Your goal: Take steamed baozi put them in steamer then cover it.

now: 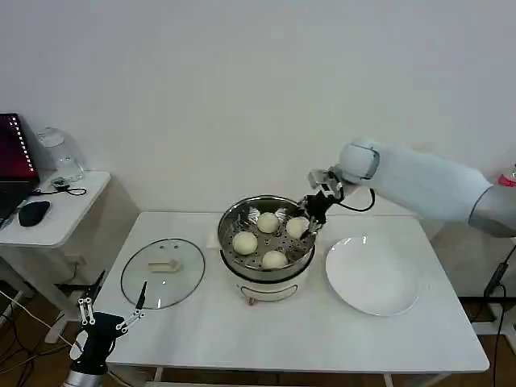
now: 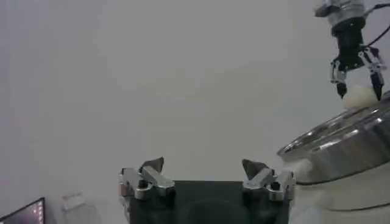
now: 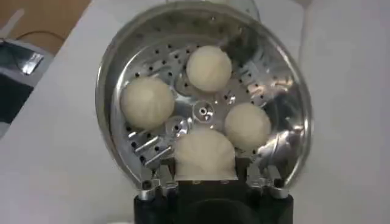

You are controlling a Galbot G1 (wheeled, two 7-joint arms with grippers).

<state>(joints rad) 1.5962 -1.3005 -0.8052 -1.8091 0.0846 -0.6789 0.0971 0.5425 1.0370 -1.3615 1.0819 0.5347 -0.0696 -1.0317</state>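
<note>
Right tool [image 1: 313,216] reaches over the far right rim of the steamer [image 1: 234,218], its fingers set on either side of the fourth of the steamed baozi [image 3: 205,153], which it holds just above the tray. The other three buns lie around the steamer's centre. Beside the steamer, the plate [image 1: 387,302] is bare. To its left lies the cover [image 1: 161,274] on the table [image 1: 282,339], still to be placed. Left tool [image 1: 113,310] hangs open by the near left edge of the cover.

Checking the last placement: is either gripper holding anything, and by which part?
The right gripper has a baozi between its jaws, by its sides, in the steamer. The left gripper holds nothing.
</note>
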